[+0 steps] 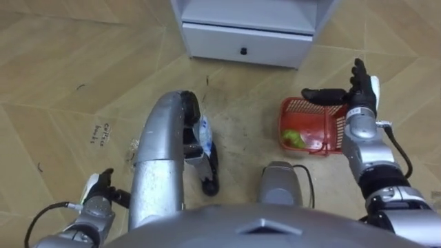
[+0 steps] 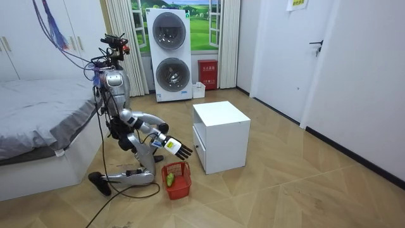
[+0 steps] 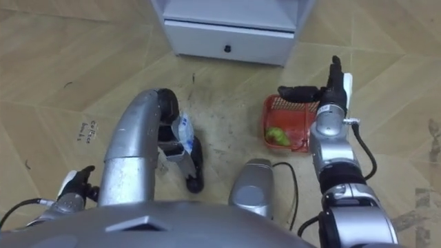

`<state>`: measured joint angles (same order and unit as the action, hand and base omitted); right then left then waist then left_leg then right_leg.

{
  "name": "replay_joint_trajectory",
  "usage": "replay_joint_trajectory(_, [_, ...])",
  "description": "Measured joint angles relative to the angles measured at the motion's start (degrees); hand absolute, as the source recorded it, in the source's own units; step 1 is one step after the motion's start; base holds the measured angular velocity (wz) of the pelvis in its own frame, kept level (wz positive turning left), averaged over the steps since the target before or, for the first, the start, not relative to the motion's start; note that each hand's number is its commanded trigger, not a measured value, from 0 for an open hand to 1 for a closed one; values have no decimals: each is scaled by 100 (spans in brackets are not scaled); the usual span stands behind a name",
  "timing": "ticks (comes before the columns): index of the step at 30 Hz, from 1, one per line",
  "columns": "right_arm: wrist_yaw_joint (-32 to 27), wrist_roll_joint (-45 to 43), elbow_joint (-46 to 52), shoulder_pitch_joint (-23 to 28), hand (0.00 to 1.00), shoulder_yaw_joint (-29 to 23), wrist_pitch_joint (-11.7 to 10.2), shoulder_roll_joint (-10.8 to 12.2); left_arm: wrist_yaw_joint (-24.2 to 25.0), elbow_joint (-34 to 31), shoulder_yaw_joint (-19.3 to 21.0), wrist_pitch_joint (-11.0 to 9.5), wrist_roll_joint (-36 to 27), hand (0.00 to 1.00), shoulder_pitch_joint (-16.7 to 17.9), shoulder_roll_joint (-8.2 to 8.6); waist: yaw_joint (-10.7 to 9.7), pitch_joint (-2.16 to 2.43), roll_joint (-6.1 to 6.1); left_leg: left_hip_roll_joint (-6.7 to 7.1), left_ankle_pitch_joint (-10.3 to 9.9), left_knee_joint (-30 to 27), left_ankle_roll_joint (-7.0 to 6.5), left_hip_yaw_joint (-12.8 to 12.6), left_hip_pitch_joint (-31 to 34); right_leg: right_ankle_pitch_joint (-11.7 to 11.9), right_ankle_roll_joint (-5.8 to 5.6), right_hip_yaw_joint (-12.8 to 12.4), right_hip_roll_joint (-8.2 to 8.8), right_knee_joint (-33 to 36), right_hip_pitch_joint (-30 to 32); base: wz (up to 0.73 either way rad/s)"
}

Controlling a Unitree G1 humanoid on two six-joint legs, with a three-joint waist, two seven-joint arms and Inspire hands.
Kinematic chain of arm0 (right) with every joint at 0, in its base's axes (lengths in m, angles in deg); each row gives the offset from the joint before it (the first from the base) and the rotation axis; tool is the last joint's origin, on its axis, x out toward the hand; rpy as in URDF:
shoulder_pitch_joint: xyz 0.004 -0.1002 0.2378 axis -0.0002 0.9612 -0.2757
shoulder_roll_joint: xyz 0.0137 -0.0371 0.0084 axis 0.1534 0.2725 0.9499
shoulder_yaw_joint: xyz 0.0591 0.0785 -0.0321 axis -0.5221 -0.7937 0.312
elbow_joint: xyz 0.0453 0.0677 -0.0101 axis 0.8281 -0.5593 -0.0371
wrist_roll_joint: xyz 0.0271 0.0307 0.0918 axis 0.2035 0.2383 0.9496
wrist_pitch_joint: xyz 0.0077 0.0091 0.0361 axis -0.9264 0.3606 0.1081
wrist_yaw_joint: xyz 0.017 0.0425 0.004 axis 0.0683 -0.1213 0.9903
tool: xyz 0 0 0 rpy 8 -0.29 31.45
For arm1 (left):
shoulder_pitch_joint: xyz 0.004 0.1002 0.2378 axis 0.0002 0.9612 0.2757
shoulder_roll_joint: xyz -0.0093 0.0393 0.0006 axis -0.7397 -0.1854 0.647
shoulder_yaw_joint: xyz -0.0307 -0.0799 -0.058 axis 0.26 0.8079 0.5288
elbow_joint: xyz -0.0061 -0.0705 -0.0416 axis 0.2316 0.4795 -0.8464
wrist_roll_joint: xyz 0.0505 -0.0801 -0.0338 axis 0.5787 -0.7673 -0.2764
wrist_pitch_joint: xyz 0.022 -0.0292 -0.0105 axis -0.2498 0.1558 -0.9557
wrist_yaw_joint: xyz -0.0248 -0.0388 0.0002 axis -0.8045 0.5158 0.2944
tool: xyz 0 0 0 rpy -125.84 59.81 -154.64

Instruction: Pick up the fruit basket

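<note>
A red mesh fruit basket [image 1: 308,114] stands on the wooden floor just in front of the white cabinet, to my right, and a green fruit [image 1: 295,138] lies inside it. My right hand [image 1: 360,93] hovers over the basket's right rim, open, with the fingers straight and the thumb stretched left across the basket. The room view shows this hand [image 2: 178,149] a short way above the basket [image 2: 178,180], apart from it. My left hand [image 1: 101,191] hangs low at my left side with relaxed fingers, holding nothing. I kneel on the floor between the bed and the cabinet.
A white cabinet [image 2: 221,136] with a bottom drawer [image 1: 244,43] stands just beyond the basket. A bed [image 2: 38,120] is behind me, and stacked washing machines [image 2: 169,54] stand by the far wall. Open floor lies to the right of the basket.
</note>
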<state>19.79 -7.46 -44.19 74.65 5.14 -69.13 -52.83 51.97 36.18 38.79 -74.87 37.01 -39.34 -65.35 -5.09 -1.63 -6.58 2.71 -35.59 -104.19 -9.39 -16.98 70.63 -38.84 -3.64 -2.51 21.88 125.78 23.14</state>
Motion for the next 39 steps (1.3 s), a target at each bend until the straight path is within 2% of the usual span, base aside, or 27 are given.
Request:
replay_joint_trajectory(2, [-59,0,0,1,0,0,-3,-26,0,-5,-92,1,-17,0,120,9,-24,6,-3,6,-27,-125,109,5,74,-96,34,-79,1,175,-1,-8])
replay_joint_trajectory(3, [-61,0,-1,-4,0,-2,-5,-56,0,-6,-92,3,-43,0,142,36,-52,-5,23,3,-44,-172,150,26,106,-94,58,-99,-34,247,30,-15])
replay_joint_trajectory(4, [-65,1,-4,-9,0,-4,-5,-120,1,-7,-93,10,-88,0,183,144,-52,7,114,-2,-13,-166,235,91,195,-98,69,-153,-102,285,142,-17])
replay_joint_trajectory(6, [-75,4,-8,48,0,57,-5,-118,15,-3,-95,4,-88,0,234,185,-98,19,128,9,38,-102,337,121,207,-103,67,-233,-122,324,238,-14])
replay_joint_trajectory(12, [-76,13,-10,83,0,106,-4,-134,86,-46,-98,-1,-86,0,173,184,-108,22,124,-4,55,-55,509,242,222,-106,65,-336,-250,360,346,-10])
replay_joint_trajectory(15, [-42,2,-47,92,0,152,-6,-134,126,-50,-98,-38,-83,0,81,184,-104,17,176,5,58,-44,608,317,262,-112,56,-379,-313,393,419,-8])
replay_joint_trajectory(19, [-6,58,-58,94,0,168,-3,-131,131,-48,-271,-84,-92,0,3,181,-99,26,309,-1,79,-25,647,312,388,-122,36,-404,-311,447,578,0])
replay_joint_trajectory(20, [29,60,-71,91,0,189,-3,-123,131,-42,-324,-89,-92,0,-22,177,-87,1,339,-1,83,-16,655,307,399,-122,35,-415,-308,453,603,0])
replay_joint_trajectory(28, [185,63,-241,57,0,283,-2,-75,252,-3,-334,-79,-101,0,-24,179,-76,-14,338,-5,134,58,755,326,535,-123,33,-513,-355,488,809,-2])
replay_joint_trajectory(32, [188,55,-375,-23,0,369,-2,-92,282,-4,-332,-69,-126,0,-77,185,-70,-9,348,-14,171,63,826,382,633,-133,11,-451,-407,514,880,4])
replay_joint_trajectory(37, [234,67,-733,-103,0,373,18,-140,363,-20,-332,-43,-454,0,-95,192,84,-12,415,-14,176,58,833,403,673,-133,11,-381,-413,515,879,5])
replay_joint_trajectory(39, [256,82,-754,-161,0,377,23,-174,364,-48,-332,-4,-587,0,-90,201,171,-8,503,-14,176,48,833,413,690,-133,11,-376,-422,514,884,0])
